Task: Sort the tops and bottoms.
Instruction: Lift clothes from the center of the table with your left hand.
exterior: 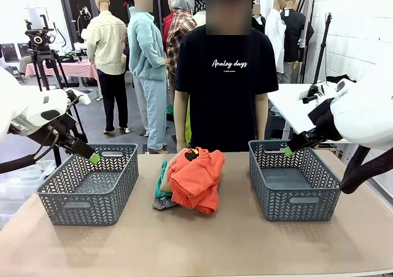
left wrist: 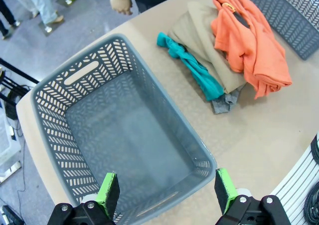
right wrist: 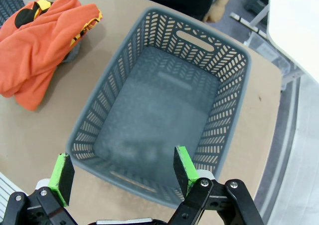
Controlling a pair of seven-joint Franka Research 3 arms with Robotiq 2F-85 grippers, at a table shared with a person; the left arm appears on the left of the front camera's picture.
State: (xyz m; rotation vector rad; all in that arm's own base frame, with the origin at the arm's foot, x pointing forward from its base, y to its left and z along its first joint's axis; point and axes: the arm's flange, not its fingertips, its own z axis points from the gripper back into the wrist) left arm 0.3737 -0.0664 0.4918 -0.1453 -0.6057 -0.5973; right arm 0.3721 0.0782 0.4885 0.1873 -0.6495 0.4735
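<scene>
1. Left basket [exterior: 86, 197] is sitting at the left of the table [exterior: 245, 246]; right basket [exterior: 295, 200] is sitting at the right, well apart.
2. Heap of garments [exterior: 190, 182] is lying between the baskets, mid-table.
3. Top garment [left wrist: 254, 45] is lying over the heap's right side; lower garments [left wrist: 199, 45] are sticking out on its left.
4. Person [exterior: 224, 86] is standing behind the far edge, in line with the heap.
5. Left gripper [left wrist: 166, 190] is hanging over the left basket, right gripper [right wrist: 122, 172] over the right basket.

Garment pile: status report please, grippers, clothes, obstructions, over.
Left gripper open above left basket. Right gripper open above right basket. Four garments piled between, unsorted. Person behind pile.
</scene>
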